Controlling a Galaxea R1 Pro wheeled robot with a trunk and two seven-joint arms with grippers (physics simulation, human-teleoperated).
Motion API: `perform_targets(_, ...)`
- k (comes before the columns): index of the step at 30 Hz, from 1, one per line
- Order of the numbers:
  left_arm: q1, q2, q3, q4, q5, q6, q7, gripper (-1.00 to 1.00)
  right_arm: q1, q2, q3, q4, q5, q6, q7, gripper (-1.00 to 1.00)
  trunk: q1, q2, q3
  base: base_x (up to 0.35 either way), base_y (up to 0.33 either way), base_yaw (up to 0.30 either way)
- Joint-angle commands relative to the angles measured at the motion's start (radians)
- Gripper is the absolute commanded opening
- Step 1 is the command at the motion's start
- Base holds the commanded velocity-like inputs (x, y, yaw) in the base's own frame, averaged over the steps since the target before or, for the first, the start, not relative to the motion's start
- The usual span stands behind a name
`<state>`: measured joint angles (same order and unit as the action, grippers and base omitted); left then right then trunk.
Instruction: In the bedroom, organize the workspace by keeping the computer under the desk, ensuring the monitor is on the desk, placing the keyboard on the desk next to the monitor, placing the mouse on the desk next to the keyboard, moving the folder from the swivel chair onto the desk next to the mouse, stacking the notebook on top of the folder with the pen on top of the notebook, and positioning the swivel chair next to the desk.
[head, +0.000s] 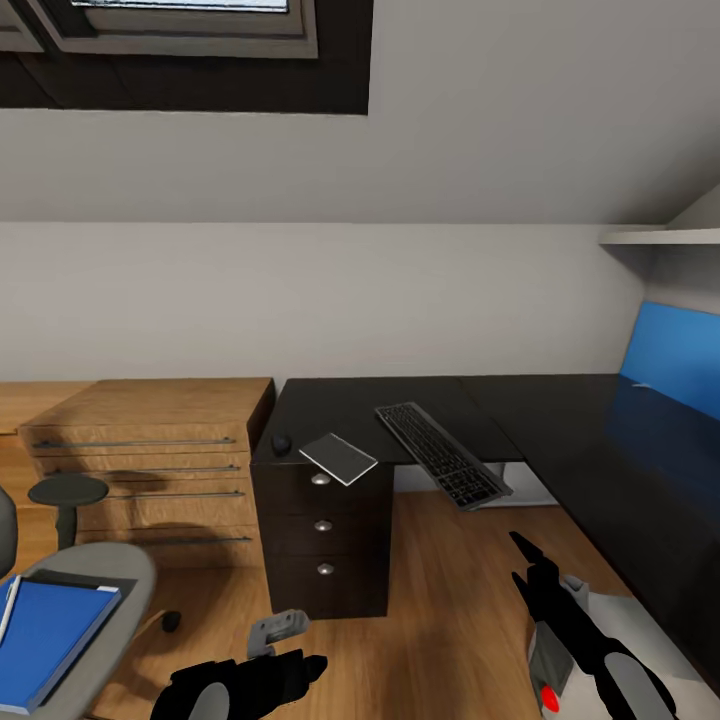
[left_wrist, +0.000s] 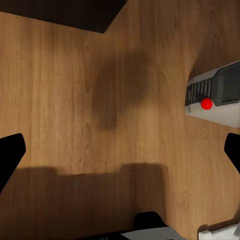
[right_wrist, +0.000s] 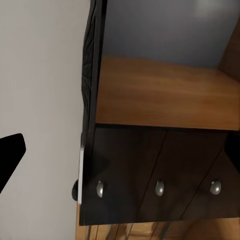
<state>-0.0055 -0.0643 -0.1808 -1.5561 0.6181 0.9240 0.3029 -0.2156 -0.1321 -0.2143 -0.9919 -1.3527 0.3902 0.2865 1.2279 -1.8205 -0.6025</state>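
Wood floor runs under both my arms, with a white wall beyond. The tabletop of the desk (head: 560, 420) stretches ahead of my right fingers (right_wrist: 10, 155), which are spread and carry nothing; their camera looks at the drawer unit (right_wrist: 160, 170). My left fingers (left_wrist: 10, 155) are likewise released and empty, hanging over bare floor.

The swivel chair (head: 120, 570) stands out beyond my left fingers, apart from the desk. A light grey casing with a red dot (left_wrist: 212, 97) lies on the floor under my right arm. I cannot tell whether it is the monitor or the computer.

The keyboard (head: 440, 455) sits ahead of my right fingers, its near end overhanging the tabletop edge. The folder (head: 45, 625) lies flat on the chair seat, outside my left fingers. The notebook (head: 338, 458) rests on the corner above the drawers, the mouse (head: 282, 442) just past it. The pen (head: 10, 605) lies along the folder's left edge.

I judge the folder step to be the one in hand. It calls for turning toward the chair, bringing my left fingers low to the folder's edge, and minding the pen so it doesn't roll off.
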Motion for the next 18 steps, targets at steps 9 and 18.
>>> perform_targets(9, -0.001, 0.001, 0.0, -0.001, 0.01, 0.002, 0.011, 1.0, -0.001, -0.001, -0.002, 0.001, -0.006, 0.007, 0.002, 1.0, 0.0, 0.0, -0.001, 0.255, 0.0, 0.0)
perform_targets(18, -0.001, 0.0, 0.0, 0.012, 0.01, 0.002, 0.012, 1.0, -0.001, -0.001, -0.002, 0.001, -0.006, 0.007, 0.002, 1.0, -0.011, 0.021, 0.008, 0.059, 0.0, 0.0)
